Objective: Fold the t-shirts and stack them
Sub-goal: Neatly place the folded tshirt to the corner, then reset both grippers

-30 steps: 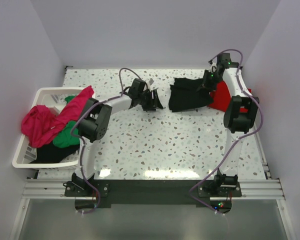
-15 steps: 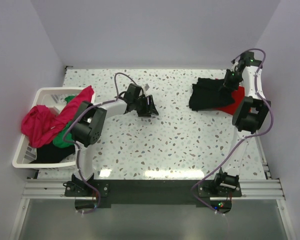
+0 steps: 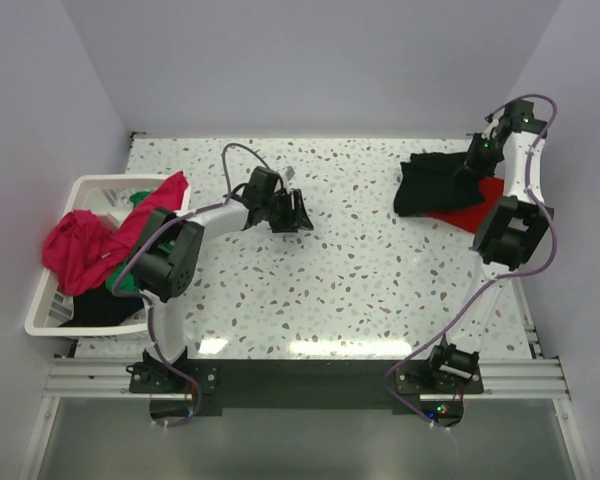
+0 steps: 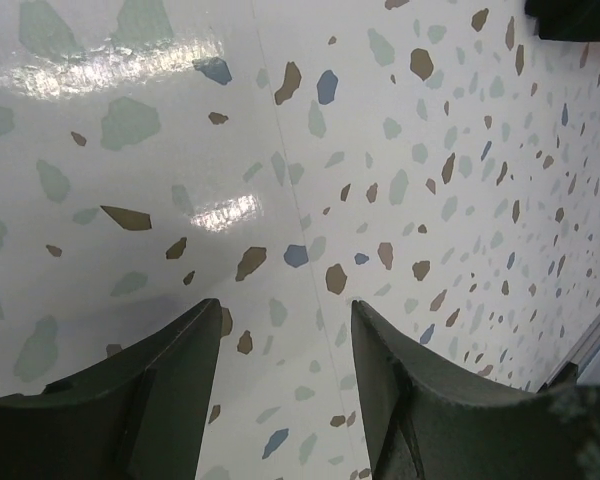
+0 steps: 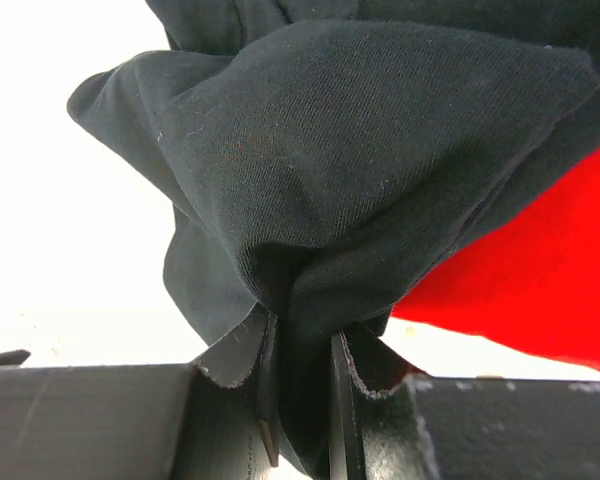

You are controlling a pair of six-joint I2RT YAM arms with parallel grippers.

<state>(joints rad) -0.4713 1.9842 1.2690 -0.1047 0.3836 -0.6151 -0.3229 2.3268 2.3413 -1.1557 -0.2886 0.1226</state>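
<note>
A folded black t-shirt (image 3: pixel 432 185) lies at the far right of the table, partly over a red t-shirt (image 3: pixel 475 203). My right gripper (image 3: pixel 472 164) is shut on the black shirt's right edge; in the right wrist view black cloth (image 5: pixel 350 150) bunches between the jaws (image 5: pixel 300 395), with red cloth (image 5: pixel 535 290) beneath. My left gripper (image 3: pixel 296 213) is open and empty over bare tabletop left of centre, its fingers (image 4: pixel 130 400) spread apart. A magenta-pink shirt (image 3: pixel 90 240) and a green shirt (image 3: pixel 130 280) hang in and over the basket.
A white slatted laundry basket (image 3: pixel 50 305) stands at the left edge with black cloth (image 3: pixel 100 308) in it. The white side wall stands close to the right arm (image 3: pixel 510 225). A dark rail (image 3: pixel 310 378) runs along the near edge.
My right gripper has dragged the black shirt to the right, onto the red shirt. My left gripper has drawn back a little to the left and stays open.
</note>
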